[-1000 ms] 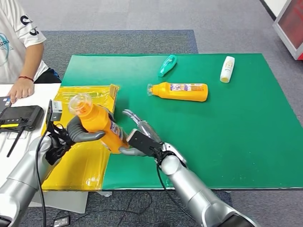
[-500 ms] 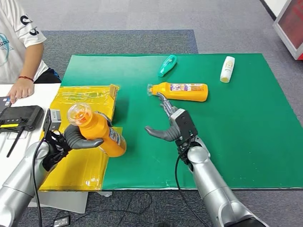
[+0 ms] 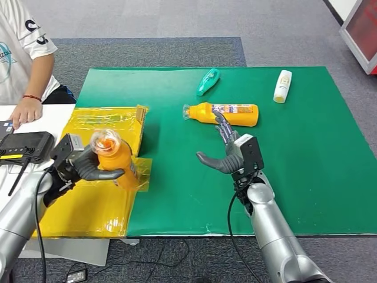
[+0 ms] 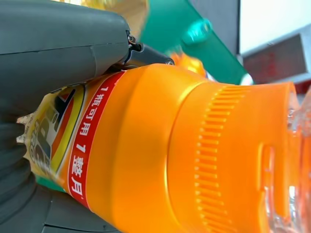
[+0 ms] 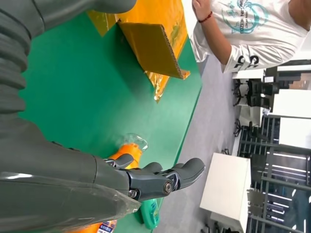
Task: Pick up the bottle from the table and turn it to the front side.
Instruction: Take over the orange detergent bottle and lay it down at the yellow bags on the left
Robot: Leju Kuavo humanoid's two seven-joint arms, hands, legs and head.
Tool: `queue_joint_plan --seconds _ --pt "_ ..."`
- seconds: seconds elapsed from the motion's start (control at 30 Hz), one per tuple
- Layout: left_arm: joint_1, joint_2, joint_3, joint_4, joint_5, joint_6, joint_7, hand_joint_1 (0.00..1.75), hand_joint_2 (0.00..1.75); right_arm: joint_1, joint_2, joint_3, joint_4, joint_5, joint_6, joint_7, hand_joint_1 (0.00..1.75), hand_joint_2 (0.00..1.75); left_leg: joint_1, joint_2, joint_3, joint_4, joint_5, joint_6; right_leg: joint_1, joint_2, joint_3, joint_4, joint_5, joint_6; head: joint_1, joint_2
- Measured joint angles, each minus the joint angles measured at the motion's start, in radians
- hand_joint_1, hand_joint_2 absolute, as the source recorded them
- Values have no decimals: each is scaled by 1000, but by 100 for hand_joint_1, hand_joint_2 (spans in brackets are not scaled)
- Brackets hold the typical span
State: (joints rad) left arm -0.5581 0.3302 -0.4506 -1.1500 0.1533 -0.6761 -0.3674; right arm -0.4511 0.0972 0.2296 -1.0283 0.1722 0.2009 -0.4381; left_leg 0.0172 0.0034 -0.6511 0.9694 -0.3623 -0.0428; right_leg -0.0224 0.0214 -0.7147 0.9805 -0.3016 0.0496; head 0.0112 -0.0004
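Grey carpet surrounds a table covered by a green mat (image 3: 311,177), with yellow film (image 3: 89,206) spread over its near left part. Nearest on the left, an orange bottle (image 3: 116,158) is gripped in the left hand (image 3: 84,167) and held above the yellow film, its clear cap pointed up toward the head camera; the thumb is wrapped across the bottle's body. In the left wrist view a label with a red band is seen under the index finger. On the right, the right hand (image 3: 229,154) is held above the mat with its fingers spread and nothing in it, the fingertips close to a second orange bottle (image 3: 224,114) that is lying on its side. Below the held bottle, the yellow film is the wrapping of a flattened carton (image 3: 111,121). Farther back on the mat, a teal bottle (image 3: 208,81) and a small white bottle (image 3: 283,86) are lying well apart. At the far left, a person's hand (image 3: 26,110) is rested on a white surface beside a black device (image 3: 24,145).
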Motion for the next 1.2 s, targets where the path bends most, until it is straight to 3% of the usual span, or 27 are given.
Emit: queue_joint_plan --seconds 0.33,0.77,0.87,1.0,1.2 --pt "-194 48 -47 57 -5 23 100 175 175 -4 3 2 21 25 -21 -2 0 175 0 0 0 0 0 0 0 0 1 0 0 0 0 0" --pt "-314 56 -140 136 -5 7 166 175 175 -15 12 18 57 41 -35 -2 0 175 0 0 0 0 0 0 0 0 1 0 0 0 0 0" --pt "-346 59 -162 162 17 -44 195 175 175 -21 13 21 64 42 -30 -2 0 175 0 0 0 0 0 0 0 0 1 0 0 0 0 0" --pt "-403 68 -214 232 171 -172 256 175 175 -36 24 37 82 42 -23 -8 0 175 0 0 0 0 0 0 0 0 1 0 0 0 0 0" --pt "-438 85 -304 341 342 -229 285 175 175 -70 43 72 107 34 -27 -12 0 175 0 0 0 0 1 0 0 0 1 0 0 0 0 0"
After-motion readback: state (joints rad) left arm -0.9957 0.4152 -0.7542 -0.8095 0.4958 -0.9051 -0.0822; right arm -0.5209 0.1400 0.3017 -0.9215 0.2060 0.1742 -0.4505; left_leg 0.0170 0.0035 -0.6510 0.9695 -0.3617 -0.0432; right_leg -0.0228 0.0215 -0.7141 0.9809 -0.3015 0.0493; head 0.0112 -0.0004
